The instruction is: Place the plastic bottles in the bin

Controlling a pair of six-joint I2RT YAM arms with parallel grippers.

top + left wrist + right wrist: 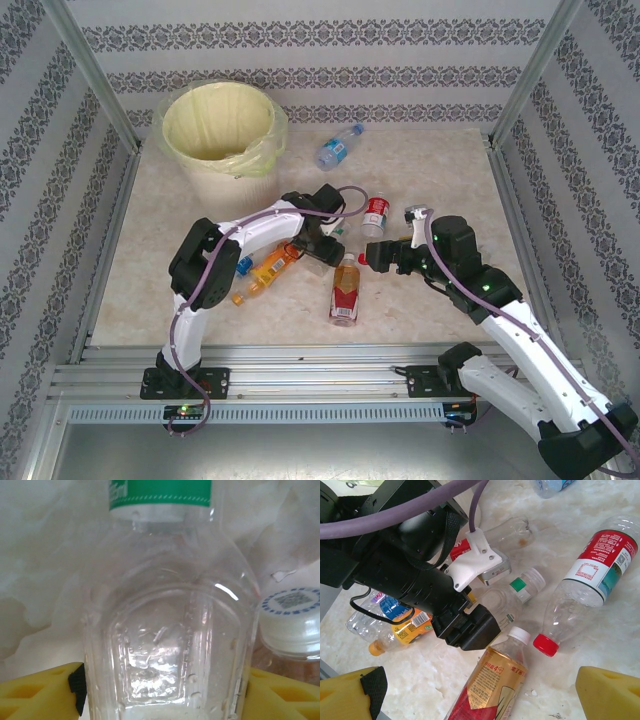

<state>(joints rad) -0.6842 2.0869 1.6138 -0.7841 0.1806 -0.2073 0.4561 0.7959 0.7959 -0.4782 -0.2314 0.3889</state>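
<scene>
The left gripper [165, 696] has its jaws set on either side of a clear bottle with a green label [165, 630]. The yellow fingers [35, 692] sit right at the bottle's walls, and the black pad on one finger meets its edge. Whether they are squeezing it cannot be told. The bottle lies on the worktop [450, 170]. Just beside it, in the left wrist view, is a white cap [290, 620] with a ring of blue print on top.

The right gripper [480, 696] has its jaws spread wide, holding nothing and touching nothing. It hangs over the neck end of an amber bottle with a gold and red label [490, 685]. Near that one's white cap lies a red-capped bottle with a red label [590, 575].

On the far side of the left arm, an orange bottle and a clear one lie side by side. A blue-label bottle [338, 148] lies apart from the cluster, towards the back of the worktop. The bin [175, 150] stands in the far left corner, lined with a pale yellow bag, well apart from both grippers.
</scene>
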